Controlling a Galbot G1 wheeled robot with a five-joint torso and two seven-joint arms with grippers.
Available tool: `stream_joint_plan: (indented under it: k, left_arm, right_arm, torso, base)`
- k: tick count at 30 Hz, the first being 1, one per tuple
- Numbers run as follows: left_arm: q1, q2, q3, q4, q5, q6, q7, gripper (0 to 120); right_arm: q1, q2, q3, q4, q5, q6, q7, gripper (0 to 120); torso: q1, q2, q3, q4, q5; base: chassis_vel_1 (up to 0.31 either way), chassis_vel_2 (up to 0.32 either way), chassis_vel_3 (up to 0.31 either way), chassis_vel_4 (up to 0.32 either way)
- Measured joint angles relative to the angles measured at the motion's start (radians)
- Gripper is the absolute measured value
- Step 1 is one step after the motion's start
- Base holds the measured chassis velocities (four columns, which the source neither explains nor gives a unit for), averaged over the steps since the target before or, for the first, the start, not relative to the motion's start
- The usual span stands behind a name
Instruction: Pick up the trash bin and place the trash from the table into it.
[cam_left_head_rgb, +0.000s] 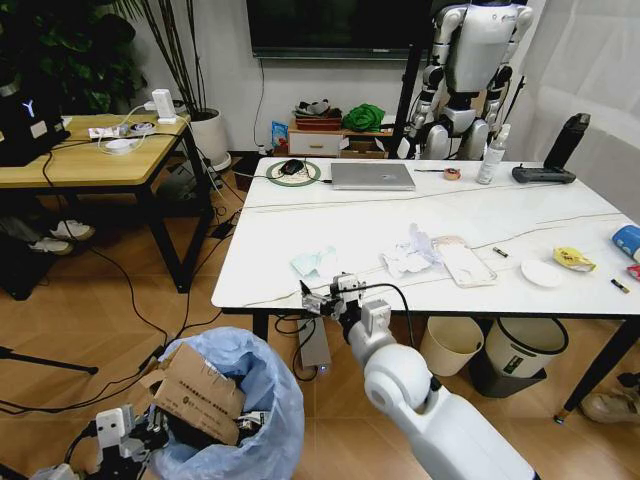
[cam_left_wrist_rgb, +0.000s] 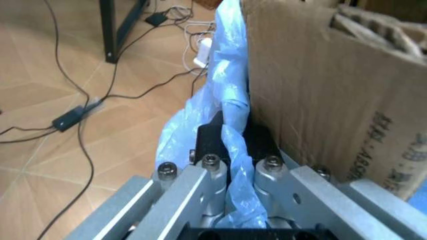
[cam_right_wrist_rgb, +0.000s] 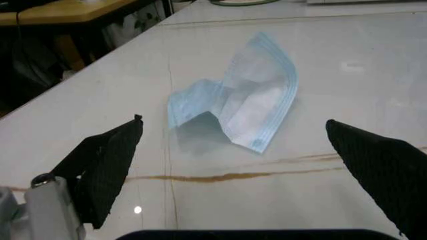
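Nearest the head camera, the left gripper (cam_left_head_rgb: 150, 432) has its fingers (cam_left_wrist_rgb: 210, 172) pinched tight on the light-blue bag rim of the trash bin (cam_left_head_rgb: 235, 400), which hangs beside the surface's (cam_left_head_rgb: 300, 230) near edge with a cardboard piece (cam_left_head_rgb: 200, 395) inside. Right gripper (cam_left_head_rgb: 322, 297), fingers (cam_right_wrist_rgb: 107, 165) spread wide and empty, hovers at that edge just before a crumpled blue face mask (cam_right_wrist_rgb: 237, 107). White tissues (cam_left_head_rgb: 408, 255) and a clear tray (cam_left_head_rgb: 464, 262) lie further right on the surface.
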Motion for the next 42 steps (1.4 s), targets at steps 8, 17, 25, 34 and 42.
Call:
stream_joint_plan:
  k: [8,17,25,34,42]
  left_arm:
    - [0.001,-0.007,-0.004,-0.006,0.004,-0.003,0.004,0]
    - [0.008,-0.015,-0.01,-0.013,0.009,-0.01,0.011,0]
    - [-0.005,-0.01,-0.007,-0.008,0.008,-0.01,0.011,0]
    - [-0.017,-0.008,-0.002,-0.003,0.005,-0.01,0.011,0]
    - [-0.022,-0.002,-0.003,0.001,0.002,-0.01,0.012,0]
  right_arm:
    - [0.115,0.071,-0.019,-0.105,0.045,-0.001,-0.002,100]
    - [0.199,0.1,-0.045,-0.254,0.021,0.04,-0.041,80]
    - [0.169,0.082,-0.045,-0.236,0.017,0.047,-0.049,50]
    - [0.162,0.068,-0.05,-0.218,0.028,0.071,-0.063,16]
    - [0.159,0.062,-0.054,-0.207,0.036,0.091,-0.079,0]
  torso:
    - [0.0,0.0,0.0,0.0001,-0.0001]
    - [0.0,0.0,0.0,0.0,0.0]
    - [0.0,0.0,0.0,-0.0001,0.0001]
    - [0.0,0.0,0.0,0.0,0.0001]
    - [0.0,0.0,0.0,0.0001,0.0001]
  base:
    - [0.0,0.0,0.0,0.0]
    - [0.0,0.0,0.0,0.0]
    - [0.0,0.0,0.0,0.0]
    - [0.0,0.0,0.0,0.0]
    - [0.0,0.0,0.0,0.0]
